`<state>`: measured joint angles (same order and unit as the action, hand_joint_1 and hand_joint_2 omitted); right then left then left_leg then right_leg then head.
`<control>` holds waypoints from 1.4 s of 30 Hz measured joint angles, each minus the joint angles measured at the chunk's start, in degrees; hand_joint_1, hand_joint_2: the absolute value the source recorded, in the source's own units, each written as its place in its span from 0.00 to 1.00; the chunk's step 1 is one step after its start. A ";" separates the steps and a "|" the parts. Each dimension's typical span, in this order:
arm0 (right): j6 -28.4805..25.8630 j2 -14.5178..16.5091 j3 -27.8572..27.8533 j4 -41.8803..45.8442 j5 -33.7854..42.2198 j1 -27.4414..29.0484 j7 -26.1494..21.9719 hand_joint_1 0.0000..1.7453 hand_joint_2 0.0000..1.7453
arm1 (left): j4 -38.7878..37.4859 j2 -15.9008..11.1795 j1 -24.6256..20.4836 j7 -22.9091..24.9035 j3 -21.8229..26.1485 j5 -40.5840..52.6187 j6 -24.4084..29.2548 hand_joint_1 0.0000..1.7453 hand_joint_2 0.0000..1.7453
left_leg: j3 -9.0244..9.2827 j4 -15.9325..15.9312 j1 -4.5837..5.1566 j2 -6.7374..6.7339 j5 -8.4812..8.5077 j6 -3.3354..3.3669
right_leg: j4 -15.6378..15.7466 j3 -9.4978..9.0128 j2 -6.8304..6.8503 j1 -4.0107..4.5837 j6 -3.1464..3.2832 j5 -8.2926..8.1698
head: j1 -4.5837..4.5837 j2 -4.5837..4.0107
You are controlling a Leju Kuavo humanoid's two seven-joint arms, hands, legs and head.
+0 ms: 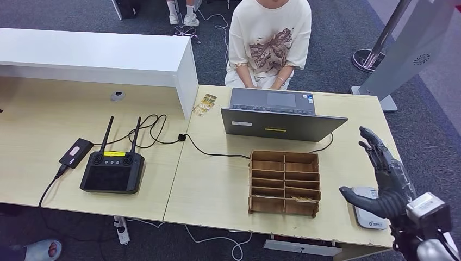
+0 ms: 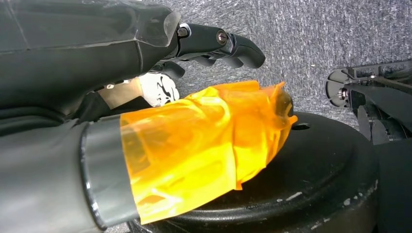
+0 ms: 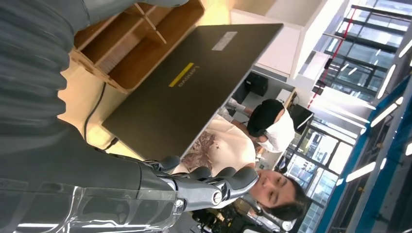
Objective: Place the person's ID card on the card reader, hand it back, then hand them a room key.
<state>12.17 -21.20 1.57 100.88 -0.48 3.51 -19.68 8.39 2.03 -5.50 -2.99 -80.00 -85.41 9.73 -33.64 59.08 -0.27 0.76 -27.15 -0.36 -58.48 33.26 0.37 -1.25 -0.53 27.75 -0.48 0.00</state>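
Right hand (image 1: 380, 179): raised over the near right end of the surface (image 1: 217, 185), fingers spread and extended, palm free, nothing held. It sits directly above the card reader (image 1: 367, 215), the flat pale grey pad to the right of the wooden organiser (image 1: 284, 182). You appear to be moving it in a receiving pose: open and presented toward the person (image 1: 269, 41) seated beyond the laptop (image 1: 280, 117), so a card can be taken and dropped straight onto the reader with little travel.

ID card: I cannot find it. The person's hands are low, behind the laptop's far edge; whether they hold a card I cannot tell. Judgement: first step not yet begun.

Room keys: probably in the organiser's compartments, just left of the reader and within the same hand's reach; the contents are too small to confirm.

Left hand (image 2: 145, 97): hanging toward the carpet, orange film wrapped over the thumb, dark fingers loosely extended, gripping nothing.

Laptop lid stands between the right hand and the person; you will need to reach over or around it.
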 joint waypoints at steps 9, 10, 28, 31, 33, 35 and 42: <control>-2.83 0.40 1.53 1.86 -5.26 3.08 -0.93 0.00 1.00 | 0.00 0.02 0.00 0.00 0.00 -0.07 0.04 0.00 0.00 | 0.01 0.00 0.00 -0.02 0.01 0.00 | 0.00 -0.01 0.00 0.00 0.00 0.00 | 0.00 0.00; -2.84 0.44 1.65 1.97 -5.37 3.24 -0.95 0.00 1.00 | 0.00 0.02 0.00 0.00 0.00 -0.07 0.04 0.00 0.00 | 0.01 0.00 0.00 -0.02 0.01 0.00 | 0.00 -0.01 0.00 0.00 0.00 0.00 | 0.00 0.00; -20.67 0.57 9.50 3.84 -34.37 6.85 2.09 0.00 1.00 | 0.00 0.41 -0.02 0.58 0.00 -0.10 0.22 0.00 0.00 | 0.01 -0.01 -0.01 -0.05 0.00 -0.01 | 0.00 0.00 -0.02 0.00 0.01 0.00 | 0.00 0.00; -23.65 0.59 11.78 3.75 -39.26 7.03 3.40 0.00 1.00 | -0.01 0.48 -0.04 0.74 0.00 -0.11 0.22 0.00 0.00 | 0.01 -0.01 -0.01 -0.06 0.00 -0.01 | -0.01 0.00 -0.02 0.00 0.01 0.00 | 0.00 0.00; -24.52 0.61 12.93 3.61 -40.63 7.07 3.85 0.00 1.00 | -0.01 0.50 -0.05 0.80 0.00 -0.11 0.22 0.00 0.00 | 0.01 -0.01 -0.01 -0.06 0.00 -0.01 | -0.01 0.00 -0.02 0.00 0.01 0.00 | 0.00 0.00; -25.31 0.61 13.74 3.47 -42.02 7.07 4.51 0.00 1.00 | -0.02 0.50 -0.05 0.91 0.00 -0.10 0.22 0.00 0.00 | 0.01 -0.01 -0.01 -0.06 0.00 -0.01 | -0.01 0.00 -0.02 0.00 0.01 0.00 | 0.00 0.00; -30.31 0.62 16.47 2.40 -49.66 6.97 8.63 0.00 1.00 | -0.29 0.52 -0.06 1.22 0.00 -0.09 0.22 0.00 0.00 | 0.01 -0.01 -0.01 -0.06 0.00 -0.01 | -0.01 0.00 -0.02 0.00 0.01 0.00 | 0.00 0.00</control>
<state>-18.14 -20.58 18.04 103.28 -50.14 10.48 -11.05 8.10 2.56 -5.56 -1.77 -80.00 -85.50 9.94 -33.63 59.06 -0.27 0.70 -27.15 -0.37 -58.48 33.25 0.35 -1.24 -0.52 27.76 -0.48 0.00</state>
